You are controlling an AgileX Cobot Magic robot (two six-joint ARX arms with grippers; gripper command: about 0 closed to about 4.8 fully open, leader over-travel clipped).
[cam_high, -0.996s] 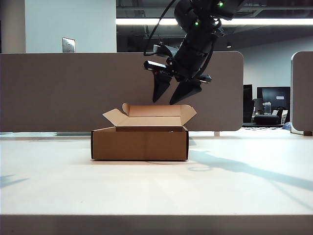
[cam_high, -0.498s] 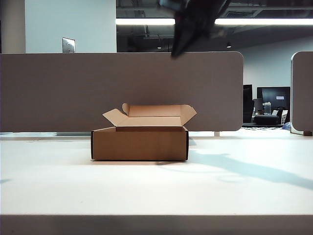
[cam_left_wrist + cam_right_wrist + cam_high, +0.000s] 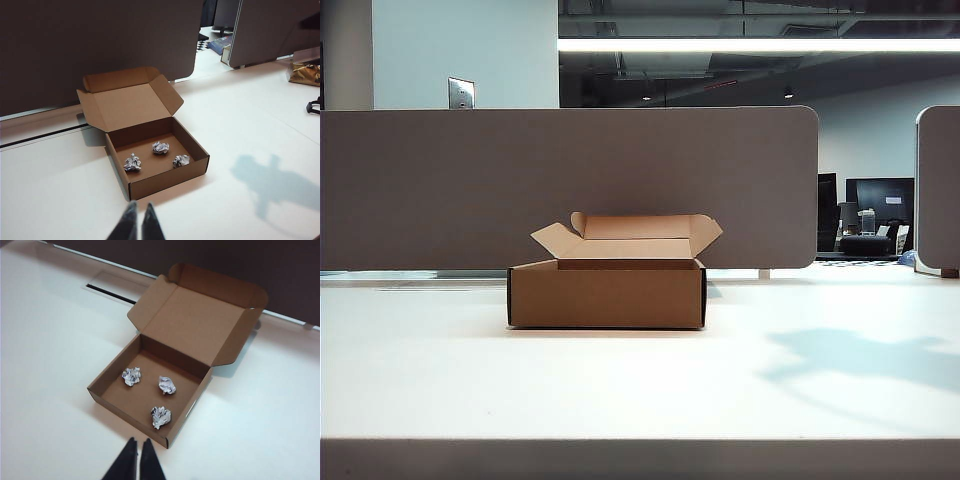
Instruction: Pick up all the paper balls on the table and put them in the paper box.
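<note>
Three paper balls [image 3: 160, 384] lie inside the paper box [image 3: 116, 396], apart from both grippers' closed fingers [image 3: 128, 225].

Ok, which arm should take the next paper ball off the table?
Neither, I'd say: all three paper balls already lie inside the paper box. The left gripper and right gripper hang shut, short of it.

Your exterior camera sits low at the table [image 3: 640, 400] edge, facing the box [image 3: 607, 295] side-on. Both wrist cameras look down from above into that box [image 3: 150, 145] [image 3: 175, 355], from the near side.
</note>
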